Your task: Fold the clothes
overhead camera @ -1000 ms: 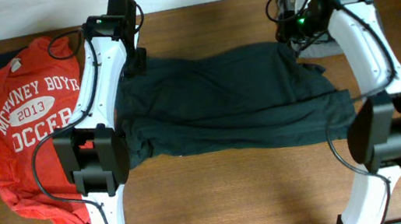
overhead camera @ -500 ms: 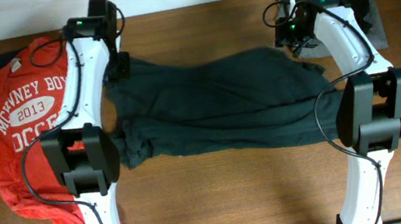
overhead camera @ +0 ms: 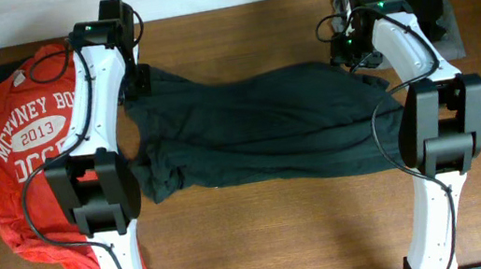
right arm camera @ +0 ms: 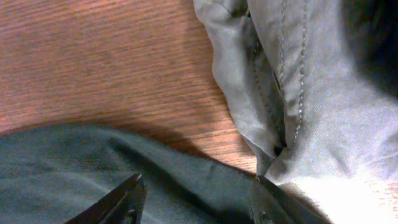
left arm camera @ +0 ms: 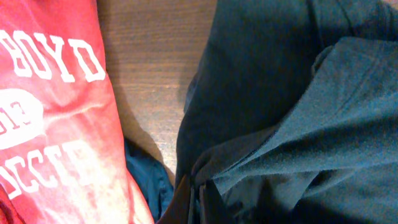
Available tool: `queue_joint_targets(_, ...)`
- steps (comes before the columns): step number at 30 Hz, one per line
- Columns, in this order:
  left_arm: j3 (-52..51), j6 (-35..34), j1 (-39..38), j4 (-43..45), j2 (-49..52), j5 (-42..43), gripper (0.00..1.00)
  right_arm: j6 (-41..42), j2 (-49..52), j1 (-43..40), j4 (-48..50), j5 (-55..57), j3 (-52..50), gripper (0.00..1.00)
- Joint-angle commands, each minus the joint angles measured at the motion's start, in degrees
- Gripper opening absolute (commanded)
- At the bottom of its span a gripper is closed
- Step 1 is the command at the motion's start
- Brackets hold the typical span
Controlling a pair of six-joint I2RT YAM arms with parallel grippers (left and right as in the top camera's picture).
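Observation:
The clothes, one dark blackish-green T-shirt (overhead camera: 268,126), lie spread across the middle of the table with folds along the near edge. My left gripper (overhead camera: 136,78) is at the shirt's far left corner, shut on a pinch of its fabric. In the left wrist view the dark cloth (left arm camera: 280,106) fills the right side and bunches at the left gripper (left arm camera: 196,208). My right gripper (overhead camera: 356,47) hovers at the far right corner. Its jaws stand open in the right wrist view, right gripper (right arm camera: 198,200), with the shirt's edge (right arm camera: 74,168) lying between and under the fingertips.
A red T-shirt with white print (overhead camera: 24,137) lies at the left, close to the dark shirt's left edge, red T-shirt (left arm camera: 50,112), with blue cloth (left arm camera: 146,180) under it. A grey folded garment (overhead camera: 447,30) sits at the back right, grey garment (right arm camera: 311,93), beside my right fingers.
My left gripper has moved left, drawing the shirt's far left corner with it. My right arm has come down and slightly nearer, to the far right corner, jaws still open.

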Motion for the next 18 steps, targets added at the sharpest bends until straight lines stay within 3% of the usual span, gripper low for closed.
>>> queue_joint_targets(1, 1.0, -2.5, 2.3, -1.0, -2.4, -1.0, 0.01, 0.7, 2.2, -0.2, -0.7, 1.2, -0.4, 0.58)
queue_joint_targets(6, 1.0, -2.5, 2.9, -1.5, -2.4, -1.0, 0.01, 2.0, 3.0, -0.2, -5.3, 1.4, -0.5, 0.31)
queue_joint_targets(8, 1.0, -2.5, 2.8, -1.4, -2.4, -0.8, 0.01, 3.7, 3.0, -0.2, -7.6, 1.4, -0.5, 0.16)
queue_joint_targets(9, 1.0, -2.5, 2.7, -1.4, -2.4, -0.5, 0.01, 5.0, 3.0, -0.2, -9.5, 1.4, -0.7, 0.04)
queue_joint_targets(18, 1.0, -2.5, 2.7, -1.4, -2.4, -0.5, 0.01, 5.9, 3.0, -0.2, -17.6, 1.7, -0.7, 0.04)
